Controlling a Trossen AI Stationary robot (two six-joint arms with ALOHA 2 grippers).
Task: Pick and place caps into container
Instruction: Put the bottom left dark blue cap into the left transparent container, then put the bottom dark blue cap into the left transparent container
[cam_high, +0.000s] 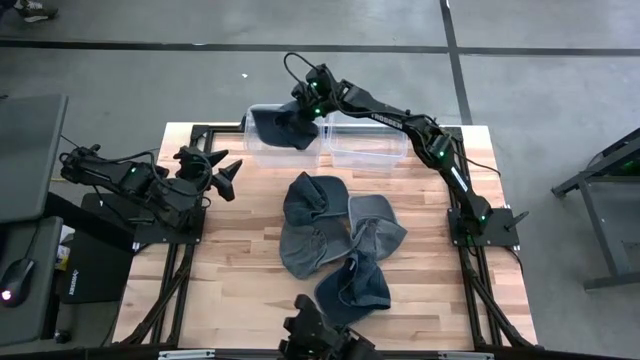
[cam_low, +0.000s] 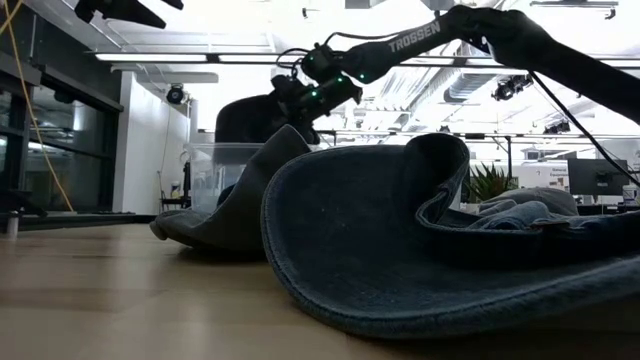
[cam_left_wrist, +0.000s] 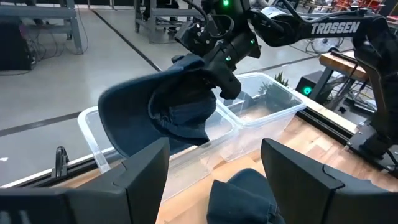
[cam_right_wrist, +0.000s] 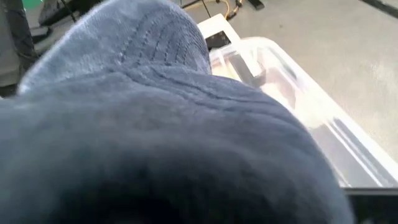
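Note:
A dark slate-blue cap (cam_left_wrist: 161, 112) hangs over the left of two clear bins (cam_high: 262, 150) at the table's far edge. My right gripper (cam_high: 305, 108) is shut on it from above. In the right wrist view the cap (cam_right_wrist: 155, 124) fills the picture and hides the fingers. Several more caps (cam_high: 330, 235), dark and lighter grey, lie heaped in the middle of the table. My left gripper (cam_left_wrist: 214, 162) stands open at the table's left side, above the surface, with nothing between its fingers. My right gripper holds the cap by a bunched part at its top (cam_left_wrist: 196, 65); how many layers, I cannot tell. The fingers slant downward, coming from the table's right. The cap hangs slack below them, its lower end (cam_left_wrist: 186, 140) inside the left bin and its brim (cam_left_wrist: 118, 106) jutting past the rim.
The second clear bin (cam_high: 365, 145) stands right beside the first at the far edge. One cap of the heap (cam_low: 430, 250) rises close before the low camera. Bare wood lies along the table's left (cam_high: 230, 260) and right sides.

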